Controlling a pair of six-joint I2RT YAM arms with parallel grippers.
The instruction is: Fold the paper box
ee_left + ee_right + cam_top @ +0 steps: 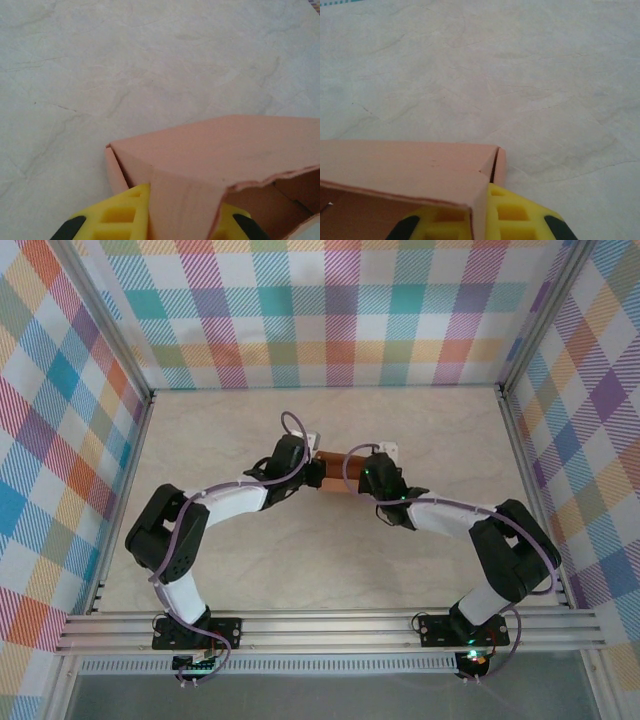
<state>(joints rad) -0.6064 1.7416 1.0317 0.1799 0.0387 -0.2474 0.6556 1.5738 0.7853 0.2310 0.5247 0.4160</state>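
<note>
Left gripper (185, 222): I see it closed on the 9 o'clock end wall of the paper box (215, 150).
Right gripper (477, 220): pinched shut on the 3 o'clock end wall.
Box position: middle of the table (250, 440), slightly toward 12 o'clock, between both grippers.
Handling: I judge it light, thin, easily creased; grip near folds, gently.
Count: one box, two grippers.

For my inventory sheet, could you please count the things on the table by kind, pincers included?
paper box: 1
pincers: 2 (left pincer, right pincer)
Total: 3
</note>
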